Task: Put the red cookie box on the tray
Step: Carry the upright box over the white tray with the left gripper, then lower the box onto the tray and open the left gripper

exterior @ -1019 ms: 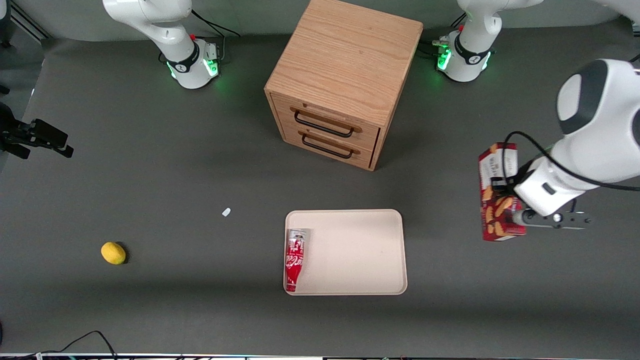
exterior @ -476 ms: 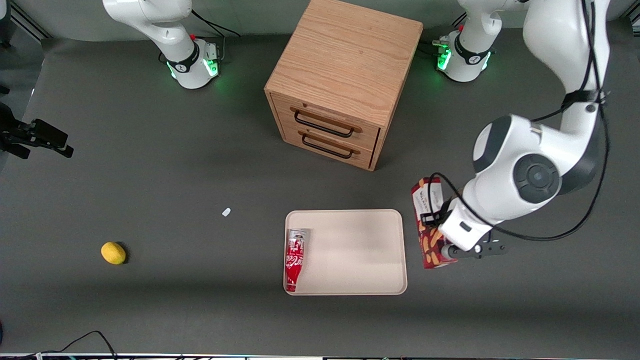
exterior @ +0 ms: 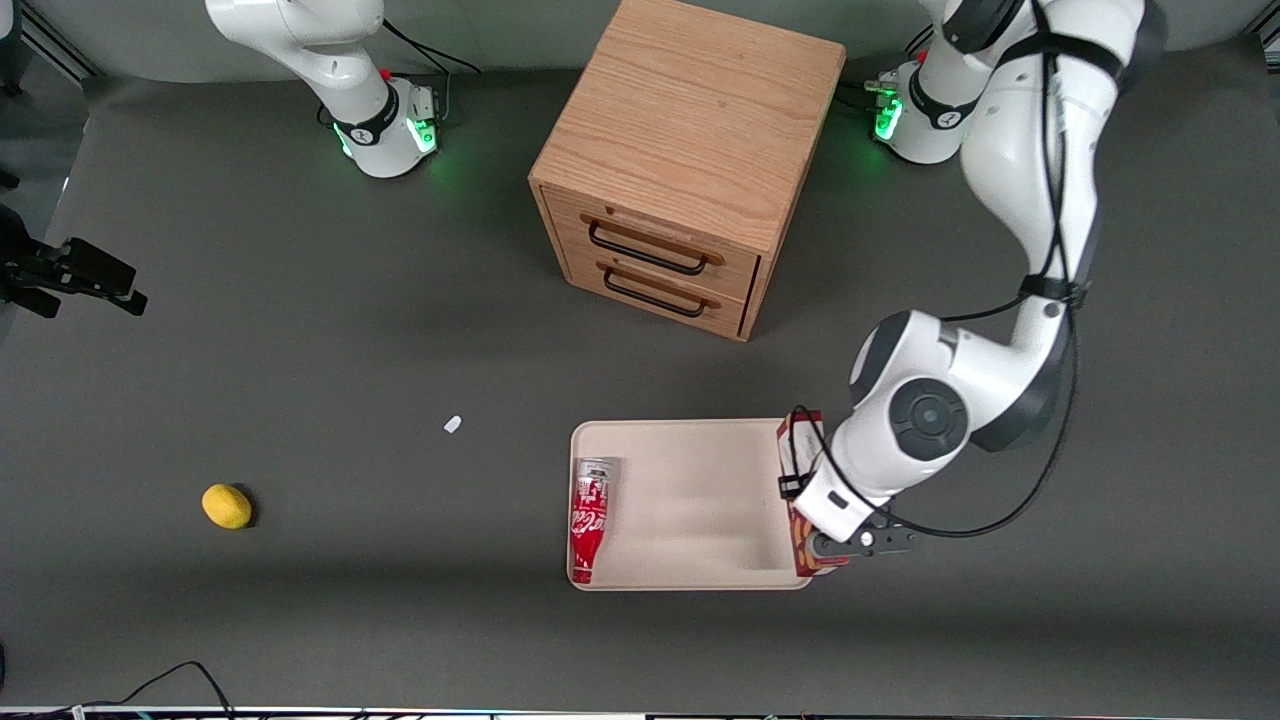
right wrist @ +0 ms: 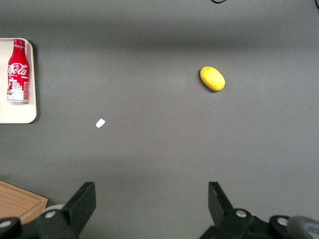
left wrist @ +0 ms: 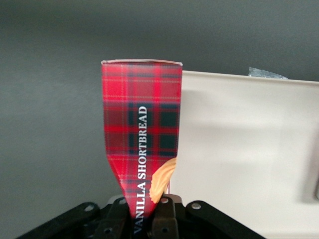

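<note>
Gripping the red cookie box [left wrist: 141, 144] near one end, the left gripper [exterior: 838, 543] has its fingers [left wrist: 164, 219] closed tight on the carton's broad sides, which pinch inward there. The wrist camera shows a red tartan face with "VANILLA SHORTBREAD" in white letters running along its length and part of a tan biscuit picture just above the fingers. In the front view the red cookie box [exterior: 800, 470] hangs over the tray [exterior: 700, 500] at the rim toward the working arm's end, mostly hidden under the wrist; whether it touches the tray cannot be told.

Lying on the tray along the rim toward the parked arm's end is a red cola bottle [exterior: 589, 518] with white Coca-Cola script, well apart from the box. A lemon [exterior: 227, 506] sits toward the parked arm's end of the table, and a small white scrap [exterior: 453, 424] lies between it and the tray. Farther from the camera stands a wooden drawer cabinet [exterior: 680, 160] with two black-handled drawers, both shut.
</note>
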Robot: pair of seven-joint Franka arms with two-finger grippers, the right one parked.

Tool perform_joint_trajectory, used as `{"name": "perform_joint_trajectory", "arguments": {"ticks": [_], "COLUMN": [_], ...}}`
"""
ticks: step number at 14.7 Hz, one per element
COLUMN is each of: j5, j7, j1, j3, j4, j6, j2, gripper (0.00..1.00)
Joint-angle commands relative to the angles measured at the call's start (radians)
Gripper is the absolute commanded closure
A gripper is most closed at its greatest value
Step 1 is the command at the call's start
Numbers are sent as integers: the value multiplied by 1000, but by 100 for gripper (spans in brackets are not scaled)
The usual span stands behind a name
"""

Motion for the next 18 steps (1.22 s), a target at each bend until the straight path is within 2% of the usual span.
{"name": "perform_joint_trajectory", "arguments": {"ticks": [1, 10, 11, 12, 14, 18], "j5": [19, 49, 49, 65, 82, 69], "j7": [-26, -17, -12, -9, -12, -21], "j1": [-31, -45, -43, -40, -7, 6], "j3": [26, 30, 31, 31, 25, 22], "j4": [76, 45, 40, 25, -24, -101], "j6": [15, 15, 15, 17, 63, 98], "j2": [72, 106, 103, 96, 58, -29], "gripper": [100, 100, 36, 0, 0, 0]}}
